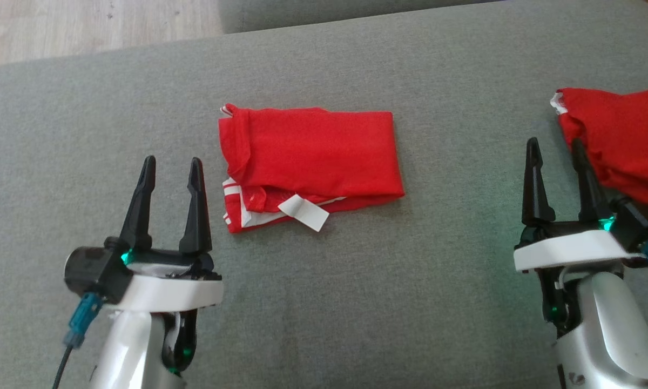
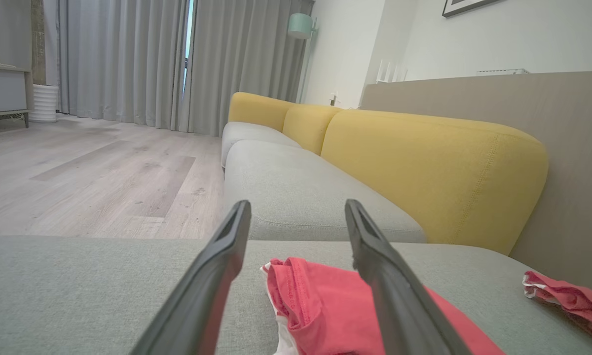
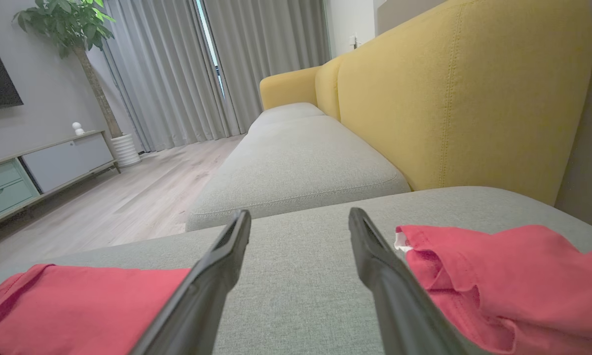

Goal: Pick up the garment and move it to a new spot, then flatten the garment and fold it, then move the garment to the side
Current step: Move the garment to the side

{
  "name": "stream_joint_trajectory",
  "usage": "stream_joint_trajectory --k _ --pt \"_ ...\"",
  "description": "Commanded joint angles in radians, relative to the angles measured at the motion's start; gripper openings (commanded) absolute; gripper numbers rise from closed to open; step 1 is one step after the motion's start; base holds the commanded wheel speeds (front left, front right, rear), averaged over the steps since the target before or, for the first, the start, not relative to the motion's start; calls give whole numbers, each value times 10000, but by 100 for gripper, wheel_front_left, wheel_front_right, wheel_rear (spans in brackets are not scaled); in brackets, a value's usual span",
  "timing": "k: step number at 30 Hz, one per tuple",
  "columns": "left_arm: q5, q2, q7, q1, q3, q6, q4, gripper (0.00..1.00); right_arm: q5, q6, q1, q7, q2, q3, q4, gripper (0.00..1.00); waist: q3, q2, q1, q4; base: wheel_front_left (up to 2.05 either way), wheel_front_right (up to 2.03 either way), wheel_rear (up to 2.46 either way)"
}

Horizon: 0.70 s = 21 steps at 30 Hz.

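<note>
Head view shows the folded red garment [image 1: 308,162] lying flat on the grey cushion [image 1: 356,302] (white label showing), between left gripper [image 1: 171,178] and right gripper [image 1: 555,162], both spread and empty.

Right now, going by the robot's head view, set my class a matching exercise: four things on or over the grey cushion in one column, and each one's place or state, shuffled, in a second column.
Column 1
1. folded red garment
2. other red garment
3. left gripper
4. white label

Column 2
A. open, holding nothing
B. far right of the head view
C. middle of the grey cushion
D. sticking out at the folded red garment's near edge

Pairs: 1-C, 2-B, 3-A, 4-D
</note>
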Motion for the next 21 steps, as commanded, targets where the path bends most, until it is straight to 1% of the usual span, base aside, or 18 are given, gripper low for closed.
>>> stream_joint_trajectory --k 1,5,8,12,17,21 --pt "-61 62 -49 -279 283 15 -330 100 -71 -9 -194 -64 31 254 -348 100 43 0 0 59 0 0 0" --pt "-95 62 -49 -340 194 15 -353 100 -25 -9 -363 -64 31 506 -148 100 140 0 0 195 0 0 0" --pt "-157 62 -49 -406 75 15 -388 100 139 -9 -642 -64 31 837 425 100 280 0 0 396 0 0 0" --pt "-242 62 -49 -473 -90 15 -358 100 575 -9 -1260 46 31 1469 1413 100 467 0 0 701 0 0 0" --pt "-366 62 -49 -586 -363 15 -268 100 1172 -9 -2162 574 31 2168 2873 100 674 0 0 1144 0 0 0" --pt "-503 62 -49 -715 -517 15 -200 100 1986 -9 -2733 911 31 2670 4020 100 793 0 0 1546 0 0 0"
